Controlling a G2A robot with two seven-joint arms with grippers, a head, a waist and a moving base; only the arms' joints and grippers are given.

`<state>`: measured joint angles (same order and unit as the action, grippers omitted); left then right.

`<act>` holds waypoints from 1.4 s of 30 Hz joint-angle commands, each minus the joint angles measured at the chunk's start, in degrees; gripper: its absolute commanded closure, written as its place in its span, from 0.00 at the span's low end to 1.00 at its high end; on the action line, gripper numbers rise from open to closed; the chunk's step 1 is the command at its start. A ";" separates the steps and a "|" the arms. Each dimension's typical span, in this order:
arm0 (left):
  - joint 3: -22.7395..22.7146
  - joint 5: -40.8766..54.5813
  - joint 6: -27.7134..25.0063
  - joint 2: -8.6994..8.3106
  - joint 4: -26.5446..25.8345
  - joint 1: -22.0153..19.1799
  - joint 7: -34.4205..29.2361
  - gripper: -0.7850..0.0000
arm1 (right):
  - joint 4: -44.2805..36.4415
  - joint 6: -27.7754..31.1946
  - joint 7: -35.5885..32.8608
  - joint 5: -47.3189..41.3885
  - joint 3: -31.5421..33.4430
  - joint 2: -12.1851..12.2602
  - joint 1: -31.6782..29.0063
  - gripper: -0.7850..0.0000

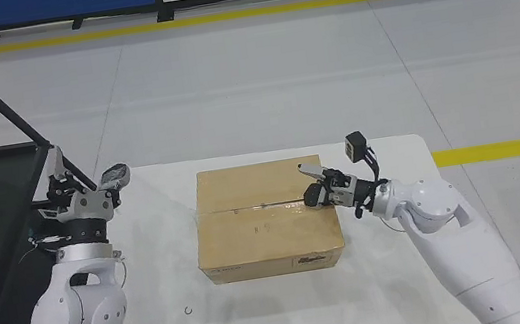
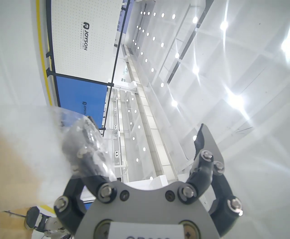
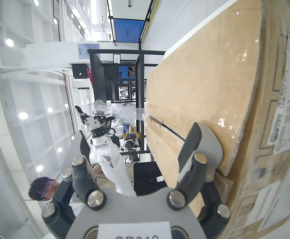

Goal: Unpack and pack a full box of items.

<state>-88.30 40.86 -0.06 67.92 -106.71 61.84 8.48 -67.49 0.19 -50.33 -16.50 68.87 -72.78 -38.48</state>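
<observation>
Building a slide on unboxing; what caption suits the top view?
Open right gripper at the seam end of a closed cardboard box on a white table; left gripper apart from it.

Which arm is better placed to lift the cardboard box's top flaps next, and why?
Probably right: the right gripper, open, sits at the cardboard box's flap seam, one finger at a flap's edge. The left gripper stands apart from the box, clear tape stuck on it.
</observation>
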 commanded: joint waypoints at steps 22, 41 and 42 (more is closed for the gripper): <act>7.79 -6.74 5.95 1.38 -5.35 -3.67 -0.73 0.00 | -2.17 -3.43 1.73 1.58 0.37 0.74 -0.47 0.00; 16.53 -16.17 14.89 2.49 -5.33 -8.80 -5.34 0.00 | -4.91 -3.47 2.69 1.51 2.13 1.61 -2.87 0.00; 17.05 -16.88 15.45 2.54 -5.29 -9.11 -5.68 0.00 | -5.00 -3.51 2.69 1.53 2.16 1.65 -2.95 0.00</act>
<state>-71.87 24.83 14.75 70.40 -112.03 53.09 3.20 -72.42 -3.26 -47.64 -15.02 71.01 -71.17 -41.35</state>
